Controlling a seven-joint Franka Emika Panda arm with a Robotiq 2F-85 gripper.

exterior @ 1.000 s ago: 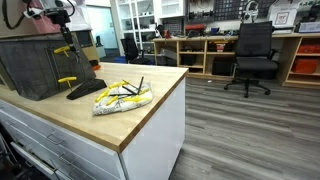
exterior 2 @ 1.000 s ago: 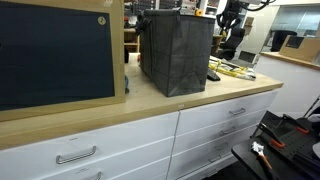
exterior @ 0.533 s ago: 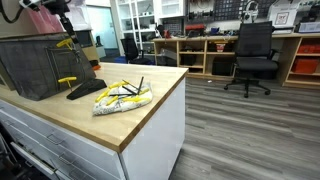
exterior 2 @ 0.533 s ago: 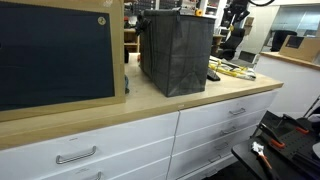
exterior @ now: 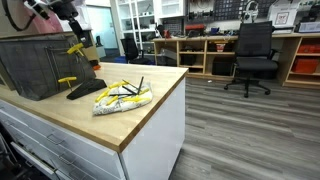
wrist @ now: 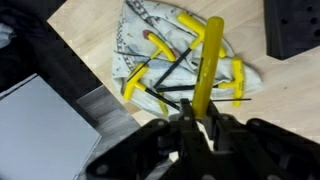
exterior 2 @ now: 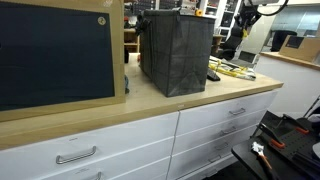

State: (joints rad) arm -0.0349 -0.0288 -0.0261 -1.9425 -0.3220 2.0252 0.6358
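Note:
My gripper (wrist: pixel 197 125) is shut on a yellow-handled T wrench (wrist: pixel 205 62) and holds it in the air above the wooden counter (exterior: pixel 140 112). In an exterior view the wrench (exterior: pixel 77 46) hangs under the gripper (exterior: pixel 72 30), beside the dark mesh bin (exterior: pixel 40 65). Below it lies a white printed cloth (exterior: pixel 122 96) with several more yellow-handled wrenches; the wrist view shows it too (wrist: pixel 165 45). In an exterior view the gripper (exterior 2: pixel 243 14) is high behind the bin (exterior 2: pixel 175 52), and the cloth (exterior 2: pixel 232 68) lies beyond it.
A flat black object (exterior: pixel 85 89) lies by the bin, and a yellow handle (exterior: pixel 67 81) sticks out at the bin's side. A black office chair (exterior: pixel 252 58) and wooden shelves (exterior: pixel 195 50) stand across the floor. A dark framed board (exterior 2: pixel 55 55) stands on the counter above drawers (exterior 2: pixel 120 145).
The gripper has risen and shifted a little away from the bin, carrying the yellow wrench with it. The cloth and the bin have not moved.

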